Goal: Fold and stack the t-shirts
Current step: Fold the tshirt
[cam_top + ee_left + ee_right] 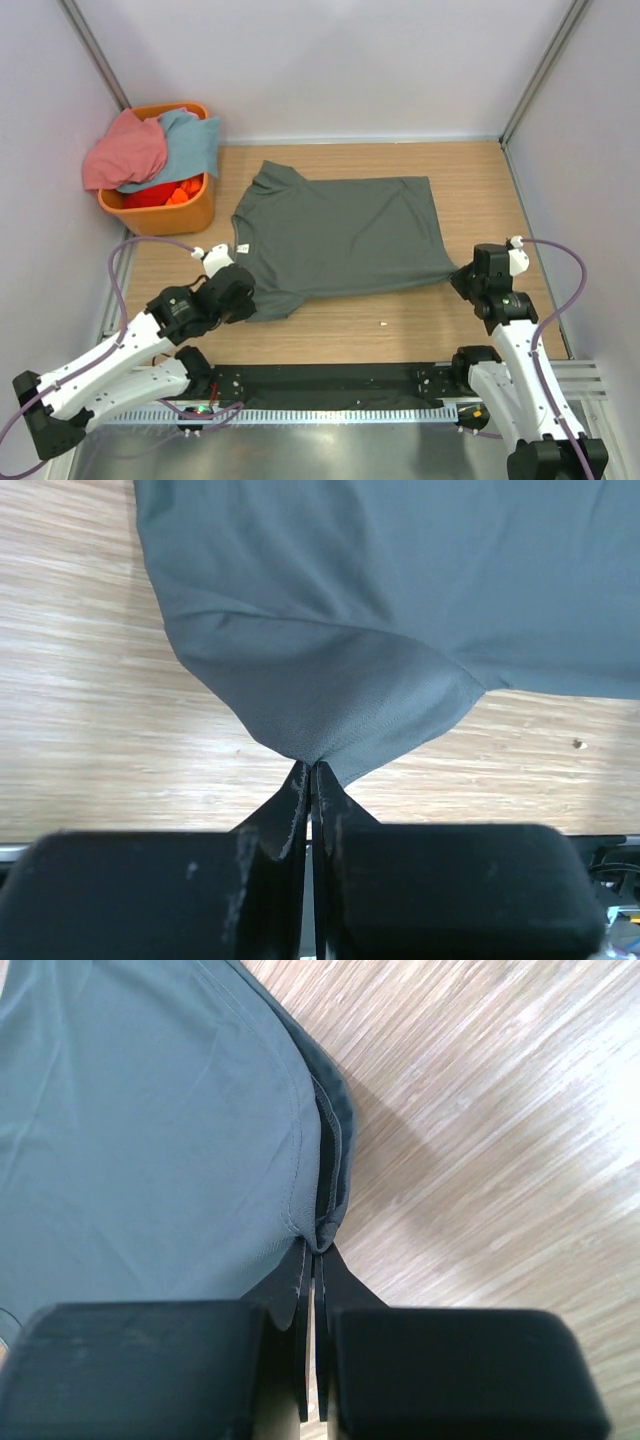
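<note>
Jaws of left gripper [310, 770] and right gripper [320, 1250] each clench an edge of the flat dark grey cloth t-shirt [340, 235].

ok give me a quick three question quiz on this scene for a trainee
1. True or false: the dark grey t-shirt lies spread out on the table.
2. The left gripper has its fingers shut on: A a sleeve of that shirt, B its far hem, C nothing.
3. Fill in: the pink shirt and light blue shirt are piled in the orange ____.
Key: 1 true; 2 A; 3 basket.
</note>
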You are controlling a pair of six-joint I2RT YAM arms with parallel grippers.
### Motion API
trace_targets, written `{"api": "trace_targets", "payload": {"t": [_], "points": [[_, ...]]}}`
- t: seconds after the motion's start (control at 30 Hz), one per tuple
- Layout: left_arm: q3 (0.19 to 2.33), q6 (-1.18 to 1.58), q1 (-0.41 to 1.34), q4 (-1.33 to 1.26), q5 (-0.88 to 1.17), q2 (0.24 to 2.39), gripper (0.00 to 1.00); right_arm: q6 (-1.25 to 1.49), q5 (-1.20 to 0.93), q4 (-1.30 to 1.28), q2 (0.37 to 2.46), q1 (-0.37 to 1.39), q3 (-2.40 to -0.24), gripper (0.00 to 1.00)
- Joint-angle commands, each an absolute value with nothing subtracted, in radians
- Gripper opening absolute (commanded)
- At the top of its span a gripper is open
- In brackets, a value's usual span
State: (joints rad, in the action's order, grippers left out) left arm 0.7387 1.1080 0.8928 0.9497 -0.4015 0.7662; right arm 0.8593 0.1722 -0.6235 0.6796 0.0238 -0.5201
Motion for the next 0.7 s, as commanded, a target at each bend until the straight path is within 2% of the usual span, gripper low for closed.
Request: {"api": "trace_targets", "payload": {"t": [0.0,0.27,0.47,0.67], "points": [[0.799,1.069,0.896,1.008,-0.454,0.814,0.01,0.845,0.195,-0.687,0.661,0.02,-0.587,0.01],[1.006,0.905,0.862,0.98,-0.542,1.083,0.05,0.769,0.158,-0.517,0.874,0.02,-0.691,0.01],[1.166,0.734,0.666,0.907,-0.42,1.252,0.05,0.727,0.149,-0.448,1.044,0.02,-0.814,0.01],[1.336,0.638,0.554,0.902,-0.344,1.445,0.05,0.701,0.182,-0.402,1.215,0.02,-0.914,0.01]]}}
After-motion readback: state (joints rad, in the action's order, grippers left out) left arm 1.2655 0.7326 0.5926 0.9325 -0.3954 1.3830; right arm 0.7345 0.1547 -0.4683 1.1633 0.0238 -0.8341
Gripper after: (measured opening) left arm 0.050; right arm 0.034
